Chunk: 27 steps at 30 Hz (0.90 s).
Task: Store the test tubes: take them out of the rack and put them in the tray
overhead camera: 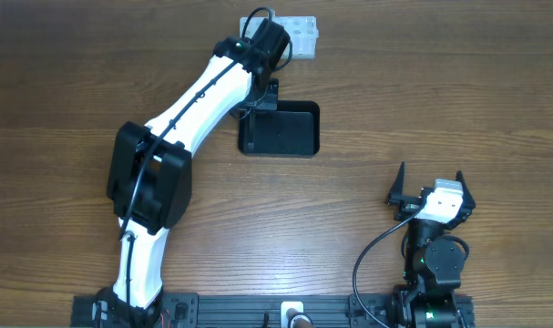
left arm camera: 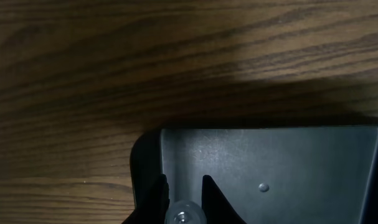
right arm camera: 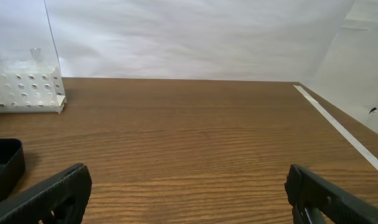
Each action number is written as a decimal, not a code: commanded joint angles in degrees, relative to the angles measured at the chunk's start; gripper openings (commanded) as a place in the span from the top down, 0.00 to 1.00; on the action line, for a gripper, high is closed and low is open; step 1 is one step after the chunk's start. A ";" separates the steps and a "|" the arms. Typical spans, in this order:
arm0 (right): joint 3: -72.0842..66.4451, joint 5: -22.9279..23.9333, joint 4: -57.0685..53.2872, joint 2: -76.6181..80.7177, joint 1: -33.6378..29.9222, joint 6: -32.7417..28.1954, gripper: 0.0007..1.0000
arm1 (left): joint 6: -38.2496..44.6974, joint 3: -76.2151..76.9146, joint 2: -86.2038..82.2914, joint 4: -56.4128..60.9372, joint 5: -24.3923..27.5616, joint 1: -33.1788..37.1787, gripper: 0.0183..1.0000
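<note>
Top view: the left arm stretches from 7 o'clock to 12 o'clock, and the left gripper (overhead camera: 261,102) hangs over the 9 o'clock edge of the black tray (overhead camera: 294,137). Its wrist partly covers the white rack (overhead camera: 302,35) at 12 o'clock. The right gripper (overhead camera: 430,178) sits at 4 o'clock, spread wide and empty.

Left wrist view: the fingers pinch a clear test tube (left arm camera: 184,216), cut off at the frame edge, above the tray's corner.

Right wrist view: the rack stands on the table (right arm camera: 207,137) beyond the tray's end. A standing tube (right arm camera: 34,55) in it is faint.

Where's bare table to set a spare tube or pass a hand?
Free: wooden table right of the black plastic tray, up to the right gripper; also left of the left arm. Crowded: the tray's left end and the gap to the white test tube rack, where the left gripper holds a clear test tube.
</note>
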 commanded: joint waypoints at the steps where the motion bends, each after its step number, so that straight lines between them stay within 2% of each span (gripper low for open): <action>1: -0.28 0.87 -0.07 -0.26 -0.35 -0.02 0.01 | -1.14 -0.42 2.69 -0.90 1.51 0.31 0.93; 9: -0.28 0.87 -0.09 -0.26 -0.35 -0.04 0.01 | -1.11 -0.42 3.02 -1.51 2.32 0.31 0.86; 11: -0.28 0.87 -0.09 -0.26 -0.35 -0.02 0.01 | -1.11 -0.42 3.02 -1.44 2.38 0.31 0.81; 15: -0.28 0.87 -0.09 -0.26 -0.35 -0.02 0.01 | -1.11 -0.42 2.29 -1.46 3.19 0.31 0.77; 17: -0.28 0.87 -0.09 -0.26 -0.35 -0.04 0.01 | -1.11 -0.42 0.72 -1.49 3.41 0.24 0.69; 19: -0.28 0.87 -0.09 -0.26 -0.35 -0.02 0.01 | -1.11 -0.42 -1.66 -1.36 3.32 0.24 0.66; 23: -0.28 0.87 -0.07 -0.26 -0.35 -0.02 0.01 | -1.31 -0.42 -7.39 1.92 -0.57 0.42 0.63; 25: -0.28 0.87 -0.07 -0.26 -0.35 -0.04 0.01 | -1.29 -0.42 -9.70 5.84 -4.07 0.42 0.53; 27: -0.28 0.87 -0.07 -0.26 -0.35 -0.02 0.01 | -1.25 -0.42 -11.15 11.72 -8.59 0.46 0.51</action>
